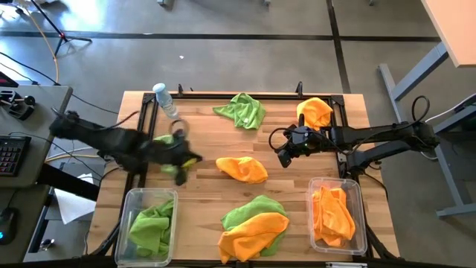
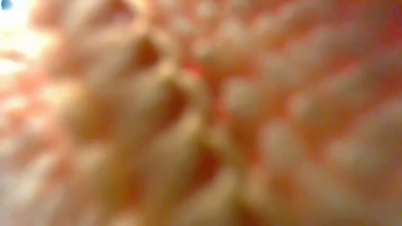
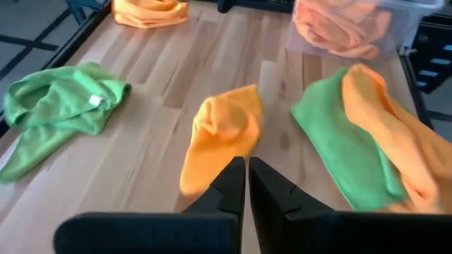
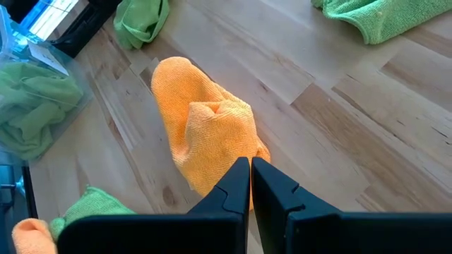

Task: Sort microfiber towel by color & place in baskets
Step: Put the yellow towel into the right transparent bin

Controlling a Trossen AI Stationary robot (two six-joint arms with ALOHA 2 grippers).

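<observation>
- High view is taking in the whole wooden surface [image 1: 201, 141]: left gripper [image 1: 181, 165] is sitting at the left side, just above the left basket [image 1: 149, 223]; right gripper [image 1: 285, 157] is hovering right of centre, near the top-right orange towel [image 1: 316, 112].
- Left gripper is blurring in the high view; a bit of green is showing at its tip, and I cannot tell whether that is cloth in its grip.
- Left wrist view is showing what the high view does not: the jaws are standing pressed together with nothing visible between them, pointing toward the centre orange towel [image 3: 219, 137].
- Right wrist view is showing the same for the right arm: jaws closed, empty, hanging over that same centre orange towel [image 4: 205, 130].
- Low view is showing only a blurred orange-pink fuzzy texture filling the lens; nothing else is readable there.
- Left basket is holding green towelling [image 1: 152, 222]; the right wrist view is also catching it [image 4: 35, 99] through the clear wall.
- Right basket [image 1: 361, 216] is holding orange towelling [image 1: 332, 212]; the left wrist view is showing it too [image 3: 339, 25].
- Loose on the surface: a green towel at top centre [image 1: 242, 110], and a green towel [image 1: 256, 208] with an orange one [image 1: 249, 234] lying over it at bottom centre.
- A clear water bottle [image 1: 165, 100] is standing near the top-left corner.
</observation>
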